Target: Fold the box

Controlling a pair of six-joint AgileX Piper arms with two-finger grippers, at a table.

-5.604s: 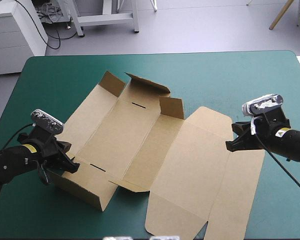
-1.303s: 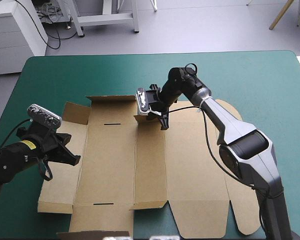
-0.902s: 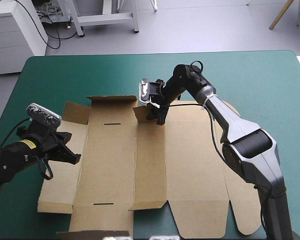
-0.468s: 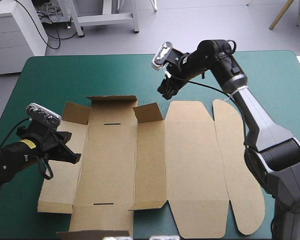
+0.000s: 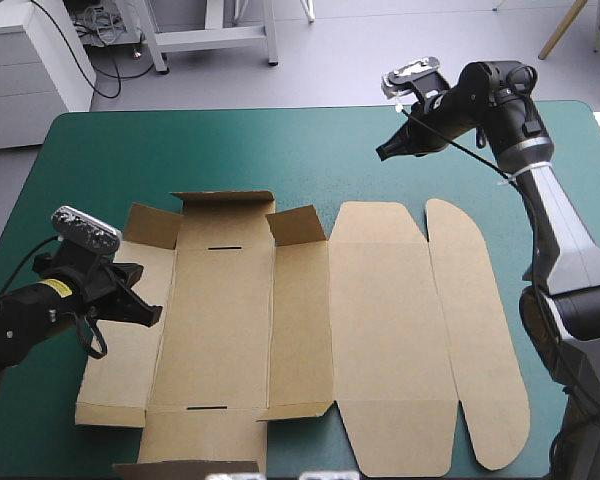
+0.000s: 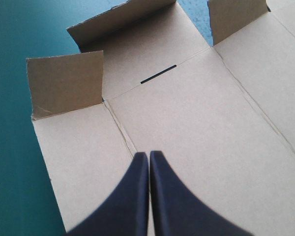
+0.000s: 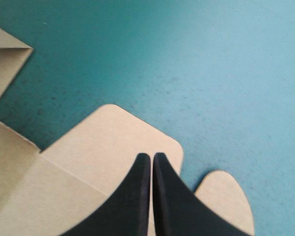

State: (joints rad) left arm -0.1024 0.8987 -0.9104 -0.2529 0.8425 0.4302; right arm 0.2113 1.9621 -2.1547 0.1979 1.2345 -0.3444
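Box (image 5: 380,320): a flat sheet of matte brown board, scored into panels, lying on the teal-green bench (image 5: 180,150) from centre to 6 o'clock. It has two thin slots (image 5: 225,247), short flaps (image 5: 298,224) tilted up at its 12 o'clock edge, and rounded tabs (image 5: 475,300) at 3 o'clock. Left end effector (image 5: 152,316): fingers together, over the box's 9 o'clock panel. Right end effector (image 5: 384,153): fingers together, held high at the bench's 1 o'clock.

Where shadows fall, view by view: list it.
High view: even light, no glare on the box. Left wrist view: the upright flap is darker than the flat panel. Right wrist view: the teal-green cover dims toward the box.
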